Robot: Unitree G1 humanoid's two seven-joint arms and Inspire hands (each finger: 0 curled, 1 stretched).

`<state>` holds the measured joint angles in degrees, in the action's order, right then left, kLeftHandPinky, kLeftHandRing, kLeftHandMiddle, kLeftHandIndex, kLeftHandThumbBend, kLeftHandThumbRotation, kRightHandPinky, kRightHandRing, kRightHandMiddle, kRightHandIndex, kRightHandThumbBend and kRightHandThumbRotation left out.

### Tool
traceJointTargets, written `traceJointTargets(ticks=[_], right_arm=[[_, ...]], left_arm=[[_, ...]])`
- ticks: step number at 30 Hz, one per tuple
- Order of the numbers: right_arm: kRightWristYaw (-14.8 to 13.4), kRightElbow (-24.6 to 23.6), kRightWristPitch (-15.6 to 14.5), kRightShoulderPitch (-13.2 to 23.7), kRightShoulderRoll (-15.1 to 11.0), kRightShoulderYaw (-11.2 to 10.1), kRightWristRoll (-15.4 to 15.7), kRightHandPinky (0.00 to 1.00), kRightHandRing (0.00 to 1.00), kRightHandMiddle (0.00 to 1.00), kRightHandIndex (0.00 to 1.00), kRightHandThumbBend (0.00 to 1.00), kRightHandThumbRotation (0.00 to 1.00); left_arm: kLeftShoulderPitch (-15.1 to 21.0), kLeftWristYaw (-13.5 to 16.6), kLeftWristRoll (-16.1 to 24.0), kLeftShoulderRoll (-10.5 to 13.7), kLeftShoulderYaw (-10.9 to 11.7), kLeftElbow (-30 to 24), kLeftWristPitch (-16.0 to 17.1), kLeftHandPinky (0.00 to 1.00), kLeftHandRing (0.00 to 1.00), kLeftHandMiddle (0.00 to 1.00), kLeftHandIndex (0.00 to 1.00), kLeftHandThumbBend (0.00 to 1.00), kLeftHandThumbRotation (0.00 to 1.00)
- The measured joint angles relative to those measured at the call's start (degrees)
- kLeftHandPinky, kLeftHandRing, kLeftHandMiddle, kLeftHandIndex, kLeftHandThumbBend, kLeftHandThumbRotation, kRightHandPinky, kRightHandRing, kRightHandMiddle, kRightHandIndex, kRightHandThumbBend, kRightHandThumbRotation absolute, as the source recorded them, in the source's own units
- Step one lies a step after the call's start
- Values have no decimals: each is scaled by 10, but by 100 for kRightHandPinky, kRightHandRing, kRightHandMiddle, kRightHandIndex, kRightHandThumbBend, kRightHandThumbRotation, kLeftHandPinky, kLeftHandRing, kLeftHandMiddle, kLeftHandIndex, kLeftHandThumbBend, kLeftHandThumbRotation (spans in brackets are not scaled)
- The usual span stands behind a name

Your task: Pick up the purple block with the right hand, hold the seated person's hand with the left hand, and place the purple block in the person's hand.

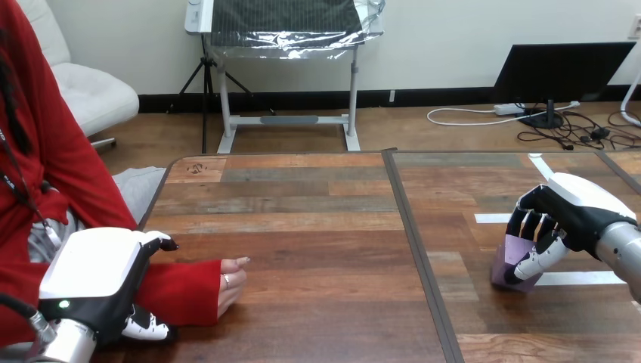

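Note:
The purple block (508,263) stands at the right of the table, with my right hand (568,208) shut on it: fingers (529,225) curl over its top and the thumb presses its near side. I cannot tell whether the block still touches the wood. At the lower left my left hand (94,276) lies over the person's red-sleeved forearm (185,293), fingers on the far side and thumb (147,327) on the near side, not closed round it. The person's hand (231,284) rests on the table just beyond the sleeve, its fingers loosely curled.
A dark seam (416,234) runs front to back between the two table tops. White tape strips (582,277) lie on the right table near the block. Bare wood (325,249) spans the space between the person's hand and the block.

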<state>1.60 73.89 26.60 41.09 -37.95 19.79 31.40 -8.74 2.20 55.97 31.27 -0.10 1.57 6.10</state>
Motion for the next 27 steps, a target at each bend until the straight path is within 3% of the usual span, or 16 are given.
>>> traceJointTargets(ticks=[8, 19, 27], right_arm=[[0, -2, 1, 0, 0, 0, 0, 45, 46, 49, 47, 84, 0], [0, -6, 7, 0, 0, 0, 0, 45, 45, 48, 47, 84, 0], [0, -11, 7, 0, 0, 0, 0, 45, 45, 48, 47, 84, 0]], left_arm=[[15, -3, -2, 6, -14, 22, -4, 72, 76, 77, 75, 100, 17], [39, -44, -10, 17, -33, 28, -24, 72, 76, 77, 75, 100, 16], [52, -53, -25, 18, -40, 37, -25, 72, 75, 76, 73, 100, 14]])
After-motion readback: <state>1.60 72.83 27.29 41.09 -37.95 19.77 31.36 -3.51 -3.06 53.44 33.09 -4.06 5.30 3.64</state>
